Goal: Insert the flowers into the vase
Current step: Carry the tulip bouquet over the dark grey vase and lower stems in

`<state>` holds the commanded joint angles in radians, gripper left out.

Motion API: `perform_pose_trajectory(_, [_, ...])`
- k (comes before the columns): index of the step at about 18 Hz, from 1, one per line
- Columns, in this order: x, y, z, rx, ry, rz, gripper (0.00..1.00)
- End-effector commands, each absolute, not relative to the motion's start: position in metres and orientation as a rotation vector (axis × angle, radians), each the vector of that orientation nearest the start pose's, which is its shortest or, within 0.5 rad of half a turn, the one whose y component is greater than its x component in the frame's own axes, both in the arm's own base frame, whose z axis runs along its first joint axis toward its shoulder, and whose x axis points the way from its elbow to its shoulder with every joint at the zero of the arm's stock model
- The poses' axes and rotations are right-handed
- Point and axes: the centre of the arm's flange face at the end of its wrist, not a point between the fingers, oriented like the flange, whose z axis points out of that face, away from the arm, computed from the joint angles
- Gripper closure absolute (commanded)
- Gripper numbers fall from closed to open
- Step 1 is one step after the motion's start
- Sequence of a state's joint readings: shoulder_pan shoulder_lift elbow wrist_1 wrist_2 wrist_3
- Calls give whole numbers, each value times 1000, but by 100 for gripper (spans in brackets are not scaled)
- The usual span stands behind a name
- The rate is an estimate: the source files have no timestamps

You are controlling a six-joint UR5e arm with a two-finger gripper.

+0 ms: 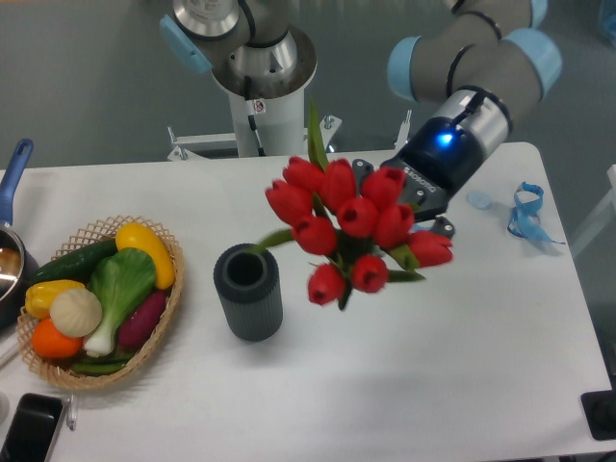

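Observation:
The flowers (351, 219), a bunch of red tulip buds with green leaves, hang in the air above the table, just right of the vase. My gripper (397, 204) is shut on their stems from the right; the buds hide most of its fingers. The vase (248, 291), a dark grey ribbed cylinder with a round open mouth, stands upright on the white table, left of and below the bunch. One green leaf reaches toward the vase's rim.
A wicker basket (154, 332) of toy vegetables sits at the left. A pan with a blue handle (13, 173) is at the left edge, a phone (29, 428) at the front left. A blue ribbon (526, 214) lies at the right. The robot base (262, 77) stands behind.

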<state>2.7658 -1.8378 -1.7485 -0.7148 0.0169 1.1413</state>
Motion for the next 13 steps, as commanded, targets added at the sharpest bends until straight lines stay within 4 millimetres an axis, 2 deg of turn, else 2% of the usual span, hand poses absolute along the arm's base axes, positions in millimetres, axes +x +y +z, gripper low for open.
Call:
perform_pose_trajectory(6, [-397, 425, 438, -1569, 299, -332, 80])
perform_pose_trajectory(10, [-372, 440, 428, -1567, 328, -374, 80])
perform_pose_trajectory(13, [-361, 437, 419, -1570, 319, -391, 80])
